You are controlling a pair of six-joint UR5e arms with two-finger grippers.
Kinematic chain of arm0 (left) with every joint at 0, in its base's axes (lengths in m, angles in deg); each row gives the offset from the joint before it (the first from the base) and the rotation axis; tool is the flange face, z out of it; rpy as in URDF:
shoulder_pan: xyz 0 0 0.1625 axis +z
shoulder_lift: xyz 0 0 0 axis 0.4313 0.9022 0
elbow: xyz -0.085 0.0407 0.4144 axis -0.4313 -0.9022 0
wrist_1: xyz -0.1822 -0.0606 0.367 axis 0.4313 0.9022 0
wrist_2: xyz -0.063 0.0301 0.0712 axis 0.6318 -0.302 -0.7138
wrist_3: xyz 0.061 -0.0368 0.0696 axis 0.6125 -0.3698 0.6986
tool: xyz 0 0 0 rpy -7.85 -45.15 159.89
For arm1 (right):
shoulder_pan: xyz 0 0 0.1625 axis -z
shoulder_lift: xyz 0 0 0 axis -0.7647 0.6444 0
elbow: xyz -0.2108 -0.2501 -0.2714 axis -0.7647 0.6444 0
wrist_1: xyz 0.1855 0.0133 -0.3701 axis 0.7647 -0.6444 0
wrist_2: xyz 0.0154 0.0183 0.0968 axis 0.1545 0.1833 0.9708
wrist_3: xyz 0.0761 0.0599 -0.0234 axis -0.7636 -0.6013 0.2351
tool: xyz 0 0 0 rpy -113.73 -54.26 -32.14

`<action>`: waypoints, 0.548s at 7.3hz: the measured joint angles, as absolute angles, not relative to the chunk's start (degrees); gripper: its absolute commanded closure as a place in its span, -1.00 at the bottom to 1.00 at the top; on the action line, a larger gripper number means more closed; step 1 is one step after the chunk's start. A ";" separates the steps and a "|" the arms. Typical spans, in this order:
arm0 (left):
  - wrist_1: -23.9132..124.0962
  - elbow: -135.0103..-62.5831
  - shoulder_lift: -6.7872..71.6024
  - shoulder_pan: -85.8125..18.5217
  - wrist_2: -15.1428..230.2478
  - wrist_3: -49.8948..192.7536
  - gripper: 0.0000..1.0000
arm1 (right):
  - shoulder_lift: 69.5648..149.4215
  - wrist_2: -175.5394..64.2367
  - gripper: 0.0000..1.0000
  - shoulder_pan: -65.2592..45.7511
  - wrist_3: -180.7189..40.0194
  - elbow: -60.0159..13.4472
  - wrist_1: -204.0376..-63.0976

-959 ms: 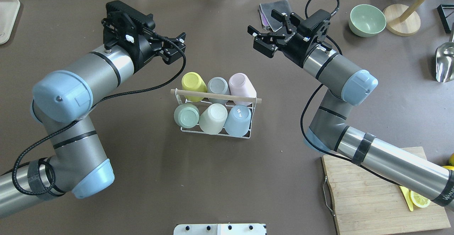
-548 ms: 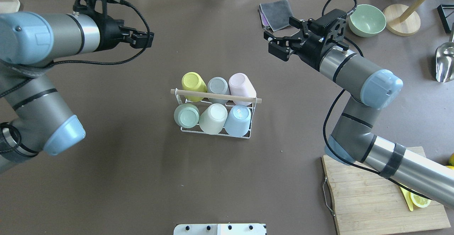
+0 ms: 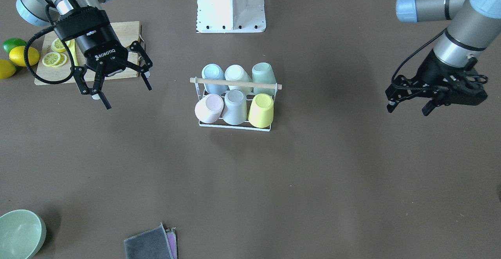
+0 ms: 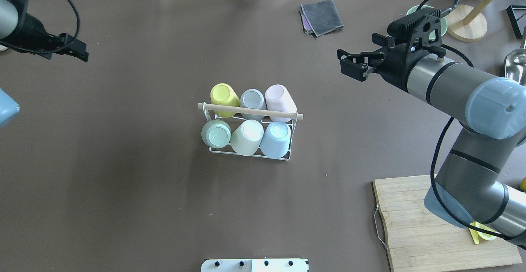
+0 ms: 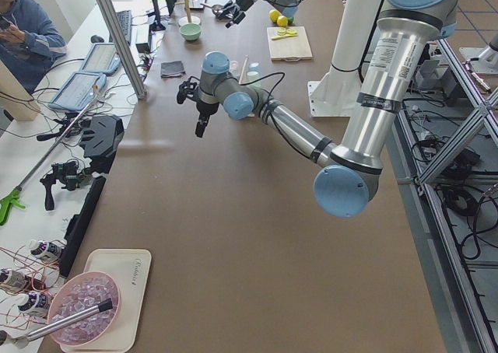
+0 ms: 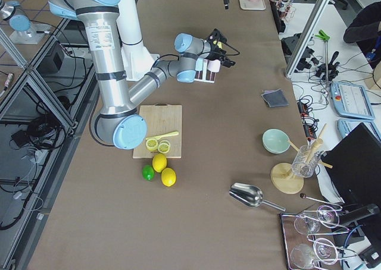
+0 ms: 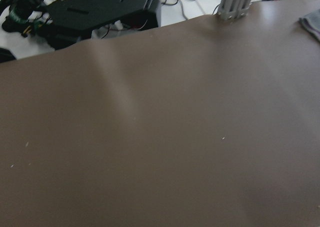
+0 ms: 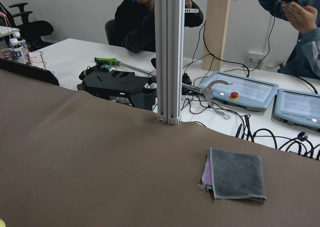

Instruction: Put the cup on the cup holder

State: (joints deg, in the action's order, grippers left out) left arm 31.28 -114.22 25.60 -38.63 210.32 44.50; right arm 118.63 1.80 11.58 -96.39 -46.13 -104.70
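Since the earlier frame both my arms have swung outward from the cup holder (image 4: pixel 250 110), which stands at the middle of the table (image 4: pixel 164 190) with six cups (image 4: pixel 247 137) inverted on it (every place filled). My left gripper (image 3: pixel 408 110) and right gripper (image 3: pixel 126 94) hang well apart from it, fingers spread, empty.
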 measured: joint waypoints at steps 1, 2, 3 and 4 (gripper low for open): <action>28.80 -113.72 22.06 -42.44 213.36 44.72 -0.96 | 120.06 5.03 -1.00 10.24 -98.57 -48.45 -110.83; 27.75 -112.86 18.43 -45.84 216.29 44.89 -0.96 | 121.46 9.08 -1.00 7.96 -100.43 -49.81 -116.04; 27.37 -111.60 15.19 -49.44 218.53 45.65 -0.96 | 122.16 14.49 -1.00 4.39 -102.33 -50.39 -121.52; 27.09 -109.66 13.15 -52.87 220.18 47.80 -0.96 | 122.44 20.96 -1.00 -0.38 -103.19 -50.53 -127.07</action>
State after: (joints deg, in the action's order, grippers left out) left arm 27.09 -109.66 13.15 -52.87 220.18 47.80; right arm 122.44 20.96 -0.38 -103.19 -50.53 -127.07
